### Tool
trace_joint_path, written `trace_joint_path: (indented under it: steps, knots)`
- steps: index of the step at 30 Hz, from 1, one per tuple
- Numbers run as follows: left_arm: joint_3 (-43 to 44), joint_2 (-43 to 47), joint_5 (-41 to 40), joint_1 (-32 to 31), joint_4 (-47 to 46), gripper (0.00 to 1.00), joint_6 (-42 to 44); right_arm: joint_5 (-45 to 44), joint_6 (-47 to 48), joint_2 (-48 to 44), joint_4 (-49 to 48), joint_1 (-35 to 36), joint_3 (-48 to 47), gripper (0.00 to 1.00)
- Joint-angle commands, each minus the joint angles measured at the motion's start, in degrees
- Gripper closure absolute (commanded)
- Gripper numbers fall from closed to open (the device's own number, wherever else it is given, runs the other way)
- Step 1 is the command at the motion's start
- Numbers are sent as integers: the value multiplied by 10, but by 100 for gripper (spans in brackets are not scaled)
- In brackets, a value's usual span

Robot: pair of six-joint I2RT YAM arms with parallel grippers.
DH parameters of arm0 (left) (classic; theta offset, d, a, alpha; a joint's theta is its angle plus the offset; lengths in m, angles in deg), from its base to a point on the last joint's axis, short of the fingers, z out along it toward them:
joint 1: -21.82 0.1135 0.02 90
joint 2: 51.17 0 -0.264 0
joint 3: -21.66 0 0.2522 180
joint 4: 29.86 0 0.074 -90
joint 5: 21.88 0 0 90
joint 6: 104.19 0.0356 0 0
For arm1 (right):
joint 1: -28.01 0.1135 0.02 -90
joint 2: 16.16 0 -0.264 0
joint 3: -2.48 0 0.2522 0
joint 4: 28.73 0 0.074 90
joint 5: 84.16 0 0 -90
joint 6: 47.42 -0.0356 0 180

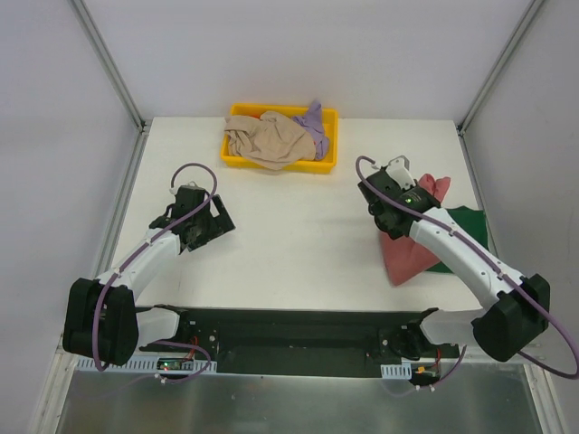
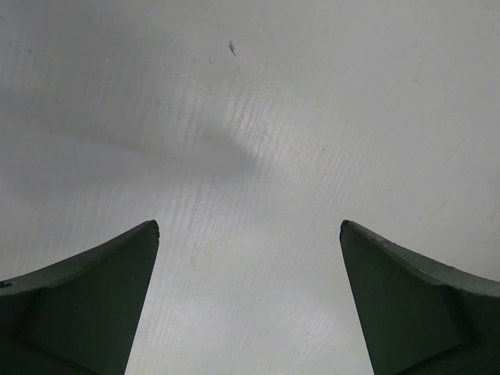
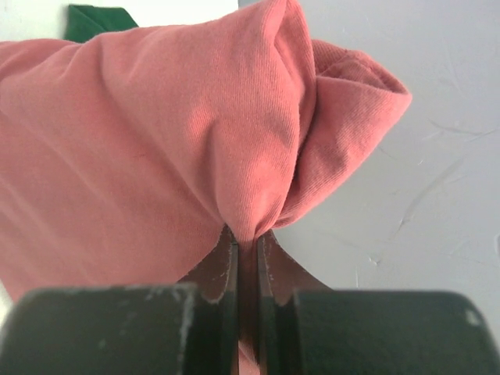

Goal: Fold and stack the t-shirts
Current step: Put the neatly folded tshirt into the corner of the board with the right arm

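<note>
My right gripper (image 1: 387,224) is shut on a bunched fold of the dusty rose-red t-shirt (image 1: 409,258) and holds it up at the table's right side. In the right wrist view the jaws (image 3: 248,234) pinch the red cloth (image 3: 156,141), which fills much of the left and middle of the frame. The dark green t-shirt (image 1: 466,228) lies flat under and beside it; a corner of it shows in the right wrist view (image 3: 98,19). The beige t-shirt (image 1: 267,140) and the lavender t-shirt (image 1: 315,122) lie crumpled in the tray. My left gripper (image 1: 215,226) is open and empty over bare table (image 2: 250,226).
The yellow plastic tray (image 1: 237,113) stands at the back centre of the white table (image 1: 298,226). Metal frame posts rise at the back corners. A black base plate runs along the near edge between the arm bases.
</note>
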Motion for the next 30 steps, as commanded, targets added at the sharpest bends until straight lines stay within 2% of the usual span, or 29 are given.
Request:
trace_joint_path:
  steps: [1, 17, 21, 30]
  knots:
    - [-6, 13, -15, 6, -4, 1, 10, 4, 19, -35, 5, -20, -57, 100]
    - [-5, 7, -17, 7, -4, 1, 10, 77, 107, -74, -23, -104, -133, 100]
    - [-4, 6, -15, 8, -4, 1, 11, 124, 108, -74, -46, -129, -107, 100]
    - [-3, 1, -16, 8, -3, 1, 12, 141, 105, -43, -92, -190, -62, 100]
